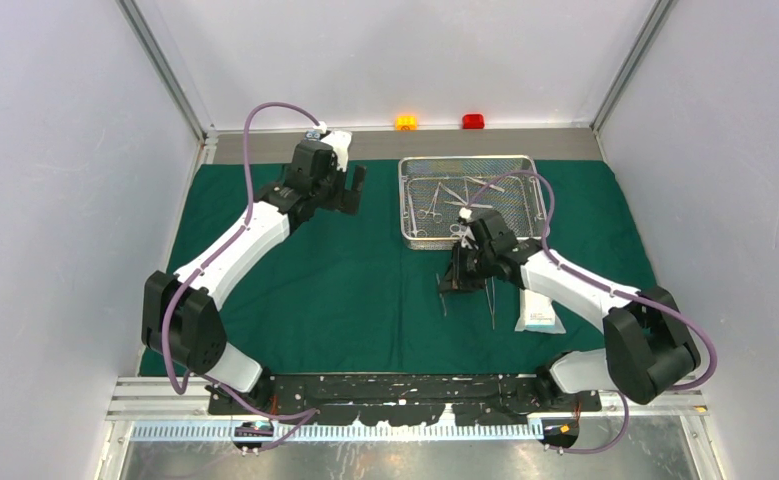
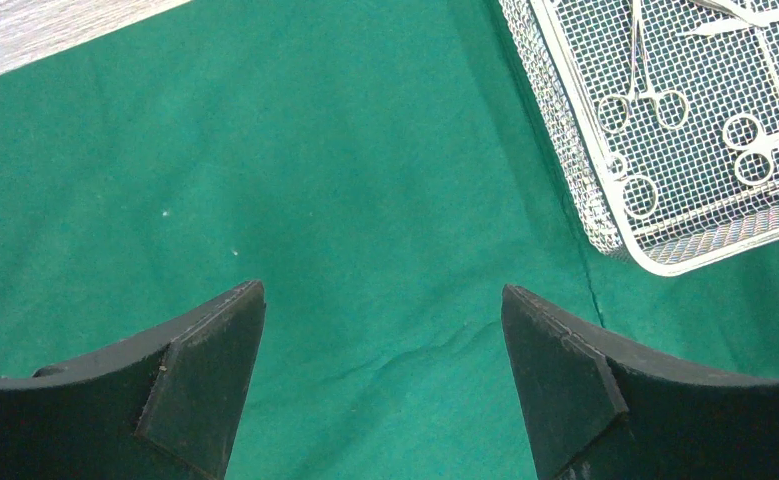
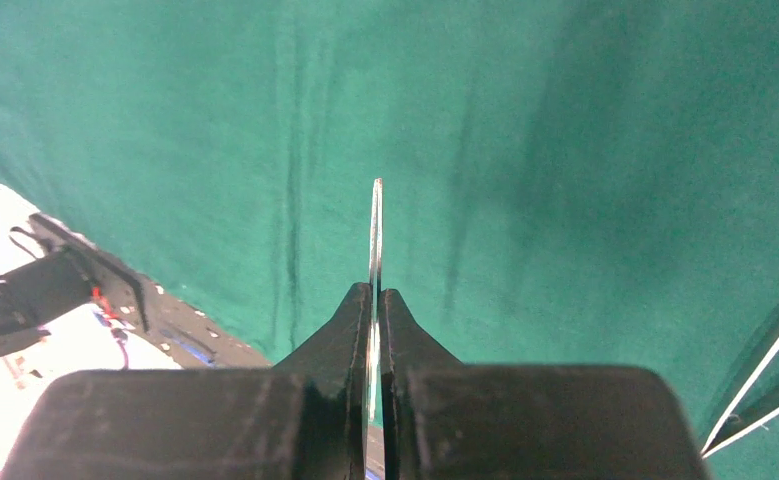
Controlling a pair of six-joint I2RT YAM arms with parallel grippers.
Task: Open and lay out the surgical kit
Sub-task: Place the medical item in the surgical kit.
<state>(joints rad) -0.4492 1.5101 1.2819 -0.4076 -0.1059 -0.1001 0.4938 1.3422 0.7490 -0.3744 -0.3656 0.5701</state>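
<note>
My left gripper (image 2: 383, 300) hangs over the green cloth (image 1: 345, 290), jaws wide apart. My right gripper (image 3: 376, 292) is clamped on a slim steel instrument (image 3: 375, 225), seen edge-on, just off the near edge of the wire-mesh tray (image 1: 465, 160) — tray toward the cloth's far-right corner, ring-handled instruments (image 2: 634, 60) inside.
</note>
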